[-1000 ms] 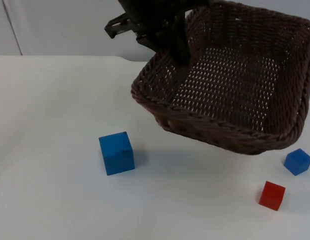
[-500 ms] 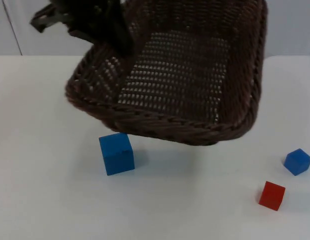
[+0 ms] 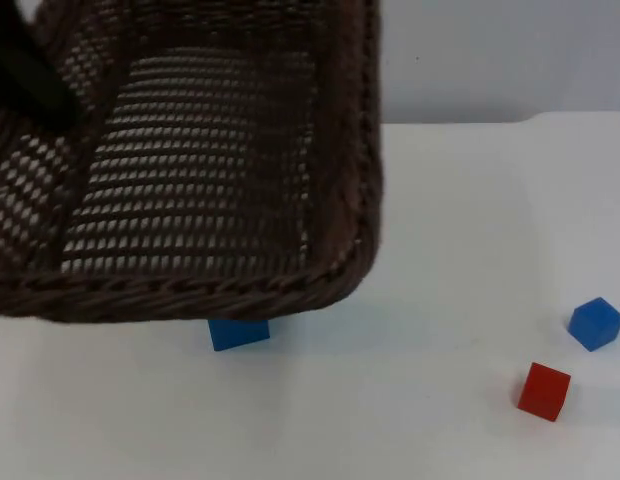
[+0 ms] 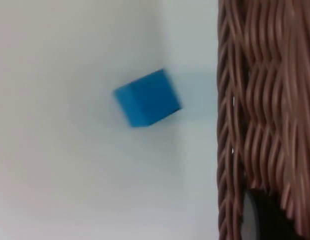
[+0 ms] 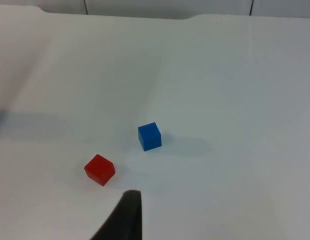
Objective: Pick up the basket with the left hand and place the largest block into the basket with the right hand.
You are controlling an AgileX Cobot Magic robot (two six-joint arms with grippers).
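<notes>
My left gripper (image 3: 30, 75), clamped on the basket (image 3: 220, 180), has swung it over the big blue block (image 3: 238, 333), hiding it; my right gripper's (image 5: 126, 220) state is unclear.

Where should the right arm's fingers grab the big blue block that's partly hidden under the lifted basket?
Grip the big blue block across two opposite flat side faces, coming in from the front. It rests flat on the white table with nothing touching its sides. In the top view the basket held by the left arm hangs over most of it, so approaching from the open front side is probably safest.
</notes>
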